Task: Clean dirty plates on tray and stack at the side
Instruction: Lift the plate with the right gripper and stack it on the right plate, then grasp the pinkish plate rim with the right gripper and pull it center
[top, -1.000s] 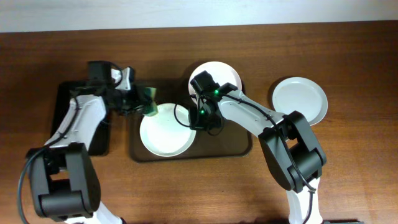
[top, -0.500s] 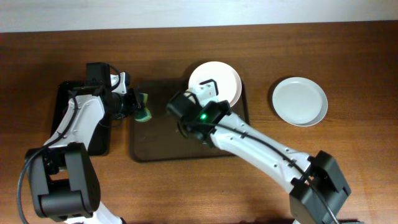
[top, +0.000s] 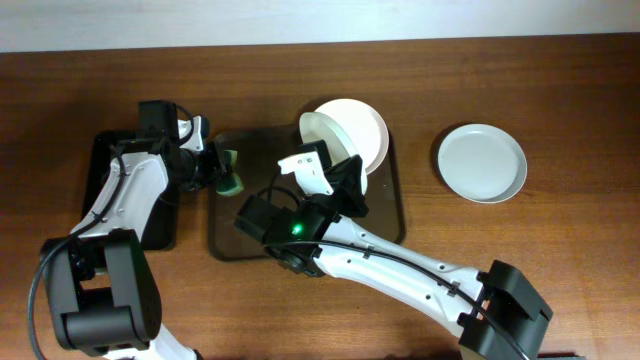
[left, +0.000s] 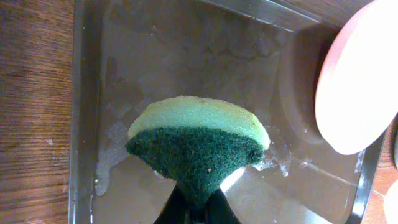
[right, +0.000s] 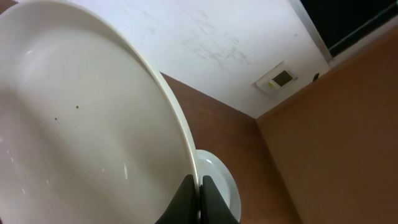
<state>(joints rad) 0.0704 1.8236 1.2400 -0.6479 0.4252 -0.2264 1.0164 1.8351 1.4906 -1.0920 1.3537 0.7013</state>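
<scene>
My right gripper (top: 345, 180) (right: 200, 183) is shut on the rim of a white plate (top: 318, 135) (right: 81, 124) with a few tiny dark specks. It holds the plate steeply tilted, high above the dark brown tray (top: 385, 225). A second plate (top: 364, 130) lies at the tray's back right, partly behind the held one. A third plate (top: 481, 162) lies on the table to the right. My left gripper (top: 222, 172) (left: 198, 208) is shut on a green sponge (top: 232, 180) (left: 199, 143) over the wet tray's left edge (left: 84, 124).
A smaller black tray (top: 110, 190) lies at the far left under my left arm. My raised right arm (top: 380, 265) crosses over the brown tray's front. A white plate (left: 360, 74) shows at the upper right of the left wrist view.
My right gripper has lifted the plate off the tray's left half and tilted it up. My left gripper has drawn the sponge back to the tray's left edge.
</scene>
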